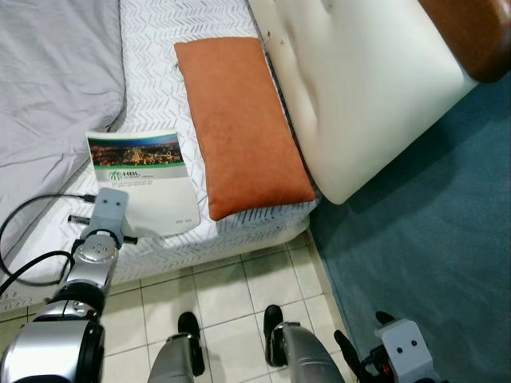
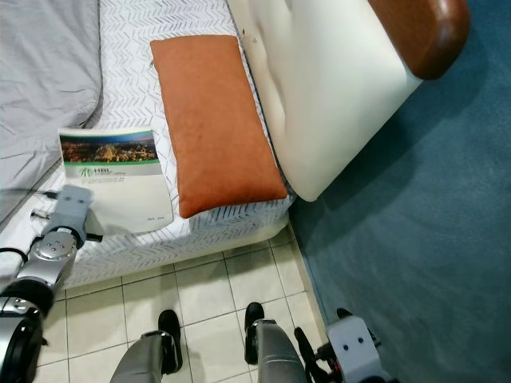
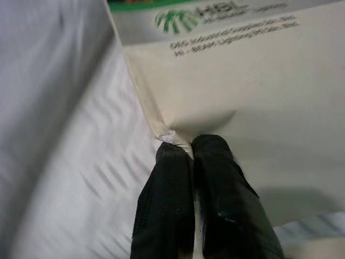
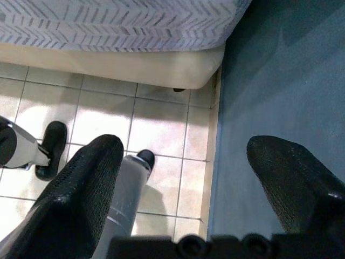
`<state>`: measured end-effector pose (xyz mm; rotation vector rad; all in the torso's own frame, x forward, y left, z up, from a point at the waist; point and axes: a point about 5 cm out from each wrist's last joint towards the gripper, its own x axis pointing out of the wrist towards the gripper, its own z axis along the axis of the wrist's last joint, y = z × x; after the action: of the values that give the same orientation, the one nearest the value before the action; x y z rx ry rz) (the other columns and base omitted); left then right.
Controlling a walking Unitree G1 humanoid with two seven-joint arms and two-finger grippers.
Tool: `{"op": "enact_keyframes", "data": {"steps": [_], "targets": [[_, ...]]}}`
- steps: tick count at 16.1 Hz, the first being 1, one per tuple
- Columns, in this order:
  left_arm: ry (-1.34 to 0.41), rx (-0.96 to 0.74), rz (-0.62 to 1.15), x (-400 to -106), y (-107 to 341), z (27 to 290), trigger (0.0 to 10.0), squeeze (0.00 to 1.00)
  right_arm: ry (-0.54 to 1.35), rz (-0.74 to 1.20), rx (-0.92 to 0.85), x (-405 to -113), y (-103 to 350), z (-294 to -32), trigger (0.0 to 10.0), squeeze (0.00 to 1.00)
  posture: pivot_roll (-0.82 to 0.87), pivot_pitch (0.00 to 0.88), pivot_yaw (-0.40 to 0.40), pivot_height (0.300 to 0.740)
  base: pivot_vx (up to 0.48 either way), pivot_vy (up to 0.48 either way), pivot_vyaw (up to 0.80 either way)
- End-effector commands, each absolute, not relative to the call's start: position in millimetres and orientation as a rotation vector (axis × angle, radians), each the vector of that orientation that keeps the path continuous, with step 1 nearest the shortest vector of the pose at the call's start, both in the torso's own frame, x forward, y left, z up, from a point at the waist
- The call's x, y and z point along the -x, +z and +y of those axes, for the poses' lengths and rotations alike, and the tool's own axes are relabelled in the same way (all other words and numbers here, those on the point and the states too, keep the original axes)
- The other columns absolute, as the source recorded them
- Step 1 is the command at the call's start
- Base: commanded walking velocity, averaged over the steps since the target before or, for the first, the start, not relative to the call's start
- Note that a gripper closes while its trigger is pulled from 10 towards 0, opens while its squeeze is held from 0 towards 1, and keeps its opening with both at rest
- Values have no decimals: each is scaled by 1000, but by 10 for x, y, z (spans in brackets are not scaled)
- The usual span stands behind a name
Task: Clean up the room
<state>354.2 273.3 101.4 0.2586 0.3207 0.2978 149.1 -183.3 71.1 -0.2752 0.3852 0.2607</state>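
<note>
Booklet (image 1: 144, 182): lay flat on the bed (image 1: 160, 88) near its near edge, left of the orange cushion (image 1: 239, 124); thin, light and floppy by the look, its glossy cover likely slippery; best taken at a corner or along the spine; left tool (image 3: 191, 148) was closed tight on its near-left corner, fingers pressed together over the paper edge; right tool (image 4: 183, 178) hung idle above the tiled floor (image 4: 156, 124), fingers spread wide, holding nothing
</note>
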Motion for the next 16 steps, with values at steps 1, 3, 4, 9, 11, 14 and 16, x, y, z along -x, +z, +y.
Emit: {"op": "enact_keyframes", "data": {"steps": [1, 3, 4, 9, 11, 14, 16], "targets": [[324, -41, 433, -3406, 730, 2688, 10000, 0, 256, 437, 295, -1341, 679, -1863, 10000, 0, -406, 512, -112, 740, 0, 0, 0], [250, -20, 438, -3481, 725, 2475, 10000, 1000, 252, 456, 289, -1221, 684, -1838, 10000, 0, -431, 524, -108, 740, 0, 0, 0], [233, -37, 436, -3497, 736, 2446, 10000, 1000, 252, 458, 287, -1202, 687, -1827, 10000, 0, -432, 524, -107, 740, 0, 0, 0], [222, -472, 254, -3804, 1338, 2456, 10000, 1000, 226, 465, 277, -1137, 705, -1818, 10000, 0, -435, 524, -87, 740, 0, 0, 0], [187, -594, 222, -3851, 1428, 2411, 10000, 1000, 222, 470, 275, -1121, 701, -1813, 10000, 0, -429, 520, -80, 740, 0, 0, 0], [97, -838, 277, -3813, 1335, 2422, 10000, 1000, 216, 473, 266, -1124, 683, -1789, 10000, 0, -414, 521, -68, 740, 0, 0, 0], [73, -872, 296, -3795, 1293, 2422, 10000, 1000, 217, 473, 264, -1126, 679, -1784, 10000, 0, -414, 521, -68, 740, 0, 0, 0]]}}
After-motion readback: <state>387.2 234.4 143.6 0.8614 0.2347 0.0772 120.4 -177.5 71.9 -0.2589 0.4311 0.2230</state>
